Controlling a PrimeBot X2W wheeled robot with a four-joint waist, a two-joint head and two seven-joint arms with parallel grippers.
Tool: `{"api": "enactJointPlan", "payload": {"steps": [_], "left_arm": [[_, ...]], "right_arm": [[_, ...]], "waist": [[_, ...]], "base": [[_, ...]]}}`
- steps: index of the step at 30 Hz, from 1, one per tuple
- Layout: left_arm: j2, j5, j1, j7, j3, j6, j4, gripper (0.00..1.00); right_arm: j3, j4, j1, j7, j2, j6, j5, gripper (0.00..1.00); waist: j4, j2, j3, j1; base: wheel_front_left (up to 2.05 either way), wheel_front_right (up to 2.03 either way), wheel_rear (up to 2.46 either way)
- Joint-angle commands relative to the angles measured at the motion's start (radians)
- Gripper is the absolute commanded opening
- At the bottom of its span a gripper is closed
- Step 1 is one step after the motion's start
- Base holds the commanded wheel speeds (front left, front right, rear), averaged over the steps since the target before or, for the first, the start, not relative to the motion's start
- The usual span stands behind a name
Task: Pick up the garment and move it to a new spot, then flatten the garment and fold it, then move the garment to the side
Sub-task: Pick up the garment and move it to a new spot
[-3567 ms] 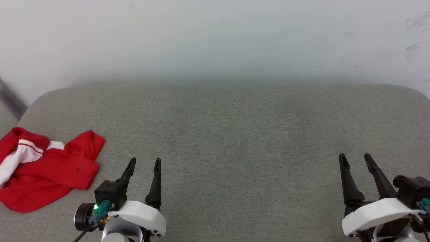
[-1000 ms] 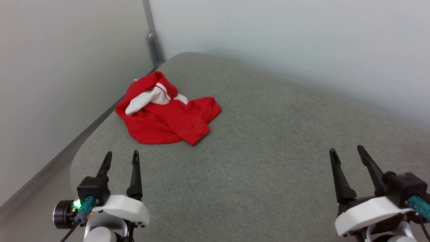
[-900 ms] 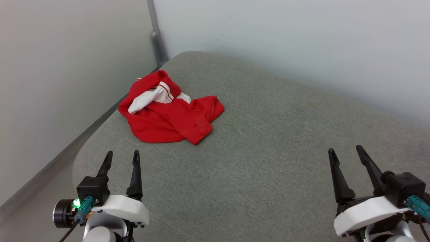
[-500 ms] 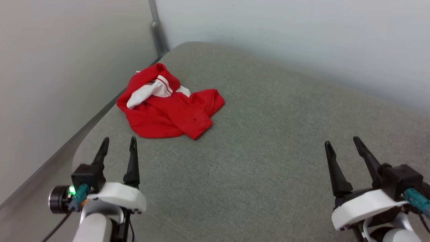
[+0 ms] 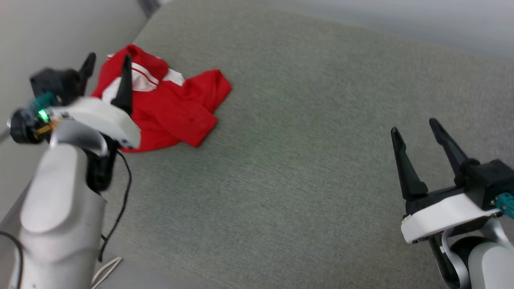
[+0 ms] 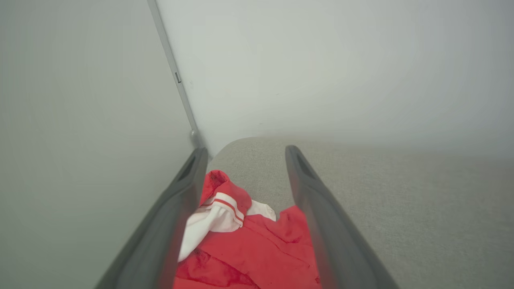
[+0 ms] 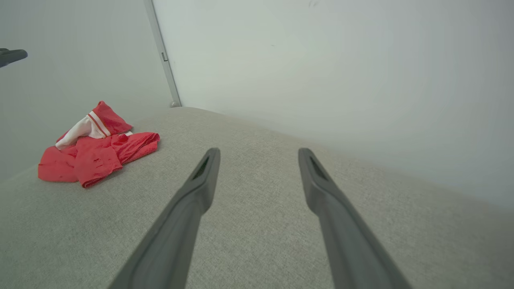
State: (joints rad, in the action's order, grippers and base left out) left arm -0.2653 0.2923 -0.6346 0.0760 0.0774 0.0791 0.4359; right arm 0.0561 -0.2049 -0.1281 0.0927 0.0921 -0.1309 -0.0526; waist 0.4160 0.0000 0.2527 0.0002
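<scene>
The garment (image 5: 176, 108), a crumpled red T-shirt with a white sleeve and striped trim, lies on the grey cushion near its far left corner. My left gripper (image 5: 107, 59) hangs open above the shirt's left part, fingers apart and nothing between them. In the left wrist view the garment (image 6: 249, 241) lies below and between the open left gripper (image 6: 245, 150). My right gripper (image 5: 414, 126) stands open at the lower right, far from the shirt. The right wrist view has the garment (image 7: 96, 152) at far left, well beyond the open right gripper (image 7: 259, 151).
The grey cushion (image 5: 305, 160) spreads wide to the right of the shirt. Pale walls (image 6: 321, 60) meet at a corner post (image 6: 176, 80) just behind the garment. A dark cable (image 5: 120, 200) hangs by my left forearm.
The head camera has tipped down and turned. My left arm has risen and reached forward, so its gripper now stands over the garment. The right gripper stays open at the lower right.
</scene>
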Motion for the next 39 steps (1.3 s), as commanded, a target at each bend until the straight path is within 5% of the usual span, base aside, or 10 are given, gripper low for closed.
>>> {"api": "enactJointPlan", "payload": {"steps": [1, 14, 25, 26, 27, 28, 39], "left_arm": [[-0.02, 0.014, -0.05, -0.047, -0.001, 0.011, 0.039, 1.0], [-0.21, 0.157, -0.298, -0.504, -0.019, 0.049, 0.419, 1.0], [-0.209, 0.252, -0.296, -0.765, -0.052, 0.032, 0.603, 1.0], [-0.206, 0.254, -0.294, -0.778, -0.052, 0.027, 0.61, 0.89], [-0.201, 0.26, -0.291, -0.791, -0.053, 0.027, 0.618, 0.24], [-0.198, 0.259, -0.289, -0.797, -0.05, 0.025, 0.62, 0.0], [-0.239, 0.193, -0.262, -0.416, -0.042, -0.013, 0.51, 0.0]], "right_arm": [[0.004, -0.013, -0.033, 0.003, 0.012, 0.0, 0.002, 1.0], [0.04, -0.023, -0.146, -0.013, 0.025, 0.0, -0.007, 1.0], [0.046, 0.003, -0.168, -0.03, 0.018, 0.0, -0.019, 1.0], [0.047, 0.005, -0.171, -0.03, 0.018, 0.0, -0.02, 1.0], [0.048, 0.007, -0.173, -0.032, 0.017, 0.0, -0.021, 1.0], [0.049, 0.011, -0.173, -0.034, 0.016, 0.0, -0.023, 1.0], [0.034, 0.092, -0.127, -0.078, -0.01, 0.0, -0.036, 1.0]], "waist": [[-0.068, 0.0, 0.09, -0.0002], [-0.2, 0.0, 0.279, -0.0002], [-0.236, 0.0, 0.305, -0.0002], [-0.238, 0.0, 0.305, -0.0002], [-0.241, 0.0, 0.303, -0.0002], [-0.242, 0.0, 0.3, -0.0002], [-0.234, 0.0, 0.158, -0.0002]], "base": [[0.0, 0.0, 0.0], [0.0, 0.0, 0.0], [0.0, 0.0, 0.0], [0.0, 0.0, 0.0], [0.0, 0.0, 0.0], [0.0, 0.0, 0.0], [0.0, 0.0, 0.0]]}}
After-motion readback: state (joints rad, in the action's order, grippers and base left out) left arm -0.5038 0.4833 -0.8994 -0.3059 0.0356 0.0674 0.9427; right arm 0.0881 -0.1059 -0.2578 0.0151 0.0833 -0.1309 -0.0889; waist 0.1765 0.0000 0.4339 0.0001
